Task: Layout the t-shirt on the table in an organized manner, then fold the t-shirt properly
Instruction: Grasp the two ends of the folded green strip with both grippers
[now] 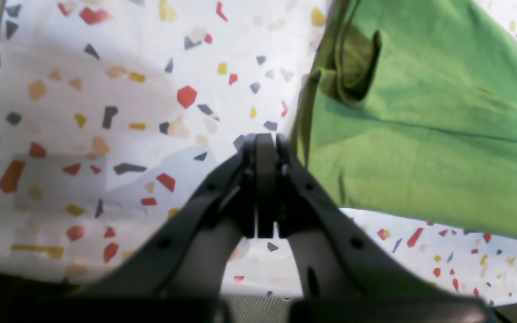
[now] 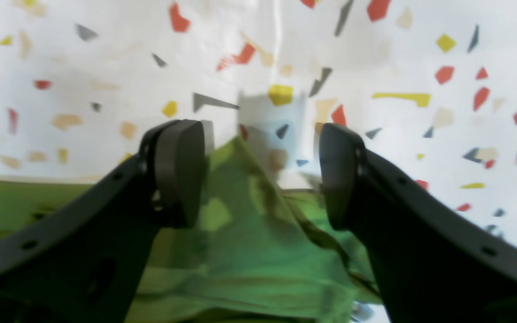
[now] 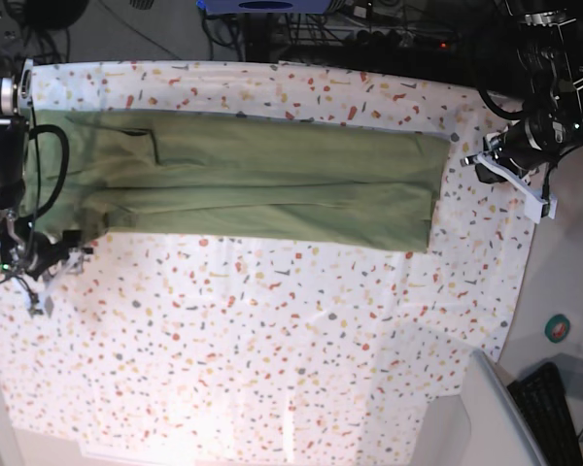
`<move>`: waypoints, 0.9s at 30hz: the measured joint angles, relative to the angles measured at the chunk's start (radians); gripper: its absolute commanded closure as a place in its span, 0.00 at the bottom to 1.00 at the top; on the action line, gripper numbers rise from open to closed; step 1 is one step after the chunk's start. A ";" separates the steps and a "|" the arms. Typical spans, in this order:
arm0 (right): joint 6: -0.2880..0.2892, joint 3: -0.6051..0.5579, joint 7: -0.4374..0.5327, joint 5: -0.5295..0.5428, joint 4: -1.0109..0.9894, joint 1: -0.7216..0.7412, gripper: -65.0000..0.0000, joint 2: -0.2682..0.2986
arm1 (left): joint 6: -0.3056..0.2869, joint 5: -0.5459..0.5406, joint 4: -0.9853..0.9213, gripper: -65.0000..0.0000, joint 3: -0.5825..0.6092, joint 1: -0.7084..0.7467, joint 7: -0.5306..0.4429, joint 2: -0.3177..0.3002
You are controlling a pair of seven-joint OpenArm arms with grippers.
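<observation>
Folded t-shirt point(image 3: 253, 180) spans the table point(image 3: 272, 330); cables point(image 3: 49, 165) cross its corner.

Base view overhead, far; wrist views close; all share t-shirt point(image 3: 243, 180).

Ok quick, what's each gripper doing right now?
Left gripper: shut, empty, beside the t-shirt.
Right gripper: open, straddling a raised t-shirt corner.

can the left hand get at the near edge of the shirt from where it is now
Probably yes. The left hand is shut and hangs just beside the shirt edge, with only bare table between them and nothing blocking.
</observation>
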 measured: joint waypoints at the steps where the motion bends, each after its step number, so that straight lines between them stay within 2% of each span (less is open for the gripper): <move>1: 0.000 0.000 0.000 -0.016 -0.001 0.000 0.41 -0.004 | 0.000 0.001 0.000 1.00 0.003 0.000 0.000 0.001; 5: 0.000 0.001 0.018 -0.026 -0.004 0.000 0.41 -0.027 | 0.000 0.000 0.000 1.00 0.002 0.000 0.000 0.002; 10: 0.003 0.002 0.103 -0.010 -0.103 0.011 0.43 -0.025 | 0.000 -0.001 0.000 1.00 0.002 0.003 0.000 0.002; 12: 0.005 0.003 0.132 -0.008 -0.127 0.019 0.52 -0.023 | 0.000 -0.003 0.000 1.00 0.001 0.003 0.000 0.002; 15: 0.004 0.003 0.167 -0.014 -0.130 0.016 0.79 -0.025 | 0.000 0.000 0.000 1.00 0.000 0.003 0.000 0.000; 18: 0.004 0.005 0.171 -0.010 -0.130 0.014 0.98 -0.022 | 0.000 0.000 0.000 1.00 -0.001 0.003 0.000 0.000; 24: 0.004 0.005 0.152 -0.013 -0.103 0.007 1.00 -0.025 | 0.000 0.000 0.000 1.00 -0.001 0.003 0.000 0.000; 27: 0.005 0.078 0.138 -0.018 -0.028 -0.044 1.00 -0.036 | 0.000 0.000 0.000 1.00 -0.001 0.004 0.000 0.002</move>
